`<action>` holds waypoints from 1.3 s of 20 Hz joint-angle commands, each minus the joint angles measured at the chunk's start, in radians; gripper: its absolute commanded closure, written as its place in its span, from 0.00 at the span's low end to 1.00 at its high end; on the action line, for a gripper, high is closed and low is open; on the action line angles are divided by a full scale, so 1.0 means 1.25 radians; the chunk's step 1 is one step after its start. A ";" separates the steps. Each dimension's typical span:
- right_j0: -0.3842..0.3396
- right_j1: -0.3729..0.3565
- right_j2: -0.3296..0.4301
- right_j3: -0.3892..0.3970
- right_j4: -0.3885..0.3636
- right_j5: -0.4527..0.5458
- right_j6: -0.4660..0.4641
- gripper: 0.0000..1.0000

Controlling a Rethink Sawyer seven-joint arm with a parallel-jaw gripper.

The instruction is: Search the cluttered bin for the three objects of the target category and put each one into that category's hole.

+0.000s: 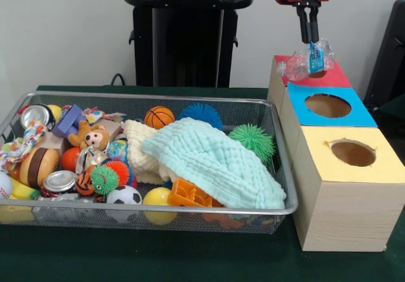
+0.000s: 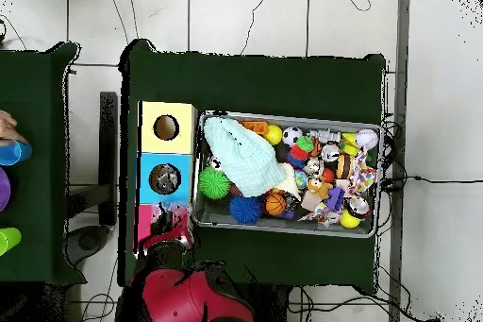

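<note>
Nearest the camera in the front view, the wire bin (image 1: 278,162) is packed with toys: a soccer ball (image 1: 123,196), an orange block (image 1: 190,193) and flattened cans (image 1: 59,181) along the near edge, a pale green cloth (image 1: 212,162) spread over the middle, and a basketball (image 1: 159,116) and spiky balls (image 1: 253,140) toward the back. Beside the bin stands a row of three boxes, each with a round hole in its top: the yellow box (image 1: 380,168) nearest, the blue box (image 1: 361,114) behind it, the red box (image 1: 335,76) farthest. Over the red box hangs the gripper (image 1: 309,40), its two fingers (image 1: 304,26) drawn close and clamped on the top of a crumpled clear bottle (image 1: 307,61) with a blue label. The bottle dangles below the fingers, tilted, its body lying mostly to the bin side of them, its lower end out at the red box's bin-side edge. Judging from this, release is the step in hand, and it turns on the bottle's long axis: slanted across the opening, it could catch the rim rather than drop straight through.
</note>
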 commanded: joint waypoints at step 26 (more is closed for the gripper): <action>-0.002 0.038 -0.023 -0.070 0.052 0.081 0.035 1.00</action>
